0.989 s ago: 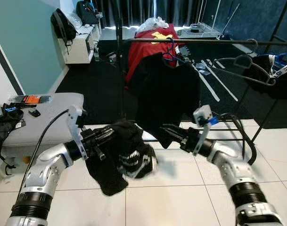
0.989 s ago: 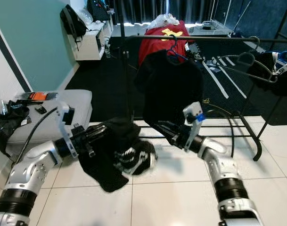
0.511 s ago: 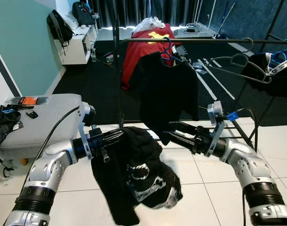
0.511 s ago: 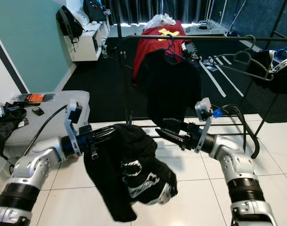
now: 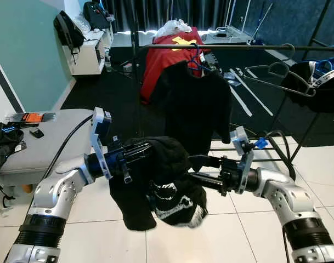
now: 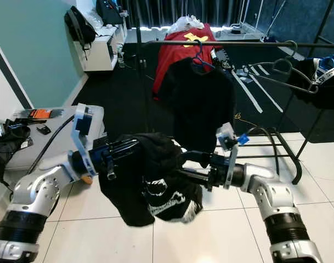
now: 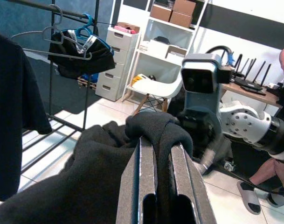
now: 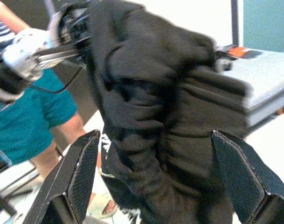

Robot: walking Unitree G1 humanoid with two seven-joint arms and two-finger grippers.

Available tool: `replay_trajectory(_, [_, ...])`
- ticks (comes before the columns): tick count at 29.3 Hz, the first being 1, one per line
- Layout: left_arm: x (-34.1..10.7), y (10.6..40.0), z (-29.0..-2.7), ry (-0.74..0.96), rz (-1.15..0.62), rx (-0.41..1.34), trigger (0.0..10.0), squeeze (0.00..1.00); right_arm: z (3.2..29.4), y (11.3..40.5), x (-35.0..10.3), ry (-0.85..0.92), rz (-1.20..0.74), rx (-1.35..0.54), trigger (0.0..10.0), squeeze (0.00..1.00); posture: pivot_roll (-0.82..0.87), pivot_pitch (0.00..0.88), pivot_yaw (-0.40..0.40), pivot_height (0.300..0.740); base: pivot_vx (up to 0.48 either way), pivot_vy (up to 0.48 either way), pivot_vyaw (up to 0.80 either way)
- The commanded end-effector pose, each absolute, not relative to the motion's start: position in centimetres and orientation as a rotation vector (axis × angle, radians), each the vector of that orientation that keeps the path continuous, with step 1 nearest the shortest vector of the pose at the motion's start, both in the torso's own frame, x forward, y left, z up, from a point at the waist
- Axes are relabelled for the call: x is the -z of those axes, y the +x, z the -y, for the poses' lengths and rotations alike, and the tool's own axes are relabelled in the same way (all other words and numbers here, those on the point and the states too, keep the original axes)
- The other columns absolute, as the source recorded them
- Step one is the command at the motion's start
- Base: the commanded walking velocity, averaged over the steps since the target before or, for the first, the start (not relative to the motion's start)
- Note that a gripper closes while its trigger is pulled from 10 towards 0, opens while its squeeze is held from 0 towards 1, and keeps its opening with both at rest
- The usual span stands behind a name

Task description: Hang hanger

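Left hand (image 5: pixel 138 153) clamped on black garment (image 5: pixel 156 183)

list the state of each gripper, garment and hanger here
left gripper: shut on black garment
black garment: bunched, hanging from the left gripper
right gripper: open, fingers either side of the black garment
black shirt: hanging on rail
red shirt: draped over something behind rail
empty hanger: on rail, bare
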State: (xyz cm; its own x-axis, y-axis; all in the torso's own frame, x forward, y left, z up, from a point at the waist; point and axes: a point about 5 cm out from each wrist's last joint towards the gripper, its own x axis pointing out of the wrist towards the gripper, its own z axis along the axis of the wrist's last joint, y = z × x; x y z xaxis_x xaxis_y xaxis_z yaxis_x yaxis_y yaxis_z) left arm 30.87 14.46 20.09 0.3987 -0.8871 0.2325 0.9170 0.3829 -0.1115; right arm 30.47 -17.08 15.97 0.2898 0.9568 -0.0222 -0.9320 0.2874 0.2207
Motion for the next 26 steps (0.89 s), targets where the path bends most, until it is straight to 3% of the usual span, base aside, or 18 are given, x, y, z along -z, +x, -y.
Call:
replay_trajectory(1, [-20.9, 31.1, -14.3, -0.229, 0.188, 1.153, 10.0, 0.00, 16.7, 30.3, -16.1, 0.161, -0.155, -1.288, 10.0, 0.00, -0.05, 0.000, -0.002, 0.740, 0.000, 0.000, 0.00])
replay_trajectory(15, [-22.5, 31.3, -14.1, -0.247, 0.242, 1.136, 10.0, 0.00, 15.6, 28.8, -13.0, 0.235, -0.280, -1.319, 10.0, 0.00, -0.04, 0.002, -0.002, 0.740, 0.000, 0.000, 0.00])
replay_trajectory(26, [-25.3, 32.2, -15.3, -0.340, 0.373, 1.066, 10.0, 0.00, 16.2, 28.4, -12.6, 0.360, -0.244, -1.239, 10.0, 0.00, -0.04, 0.007, 0.011, 0.740, 0.000, 0.000, 0.00])
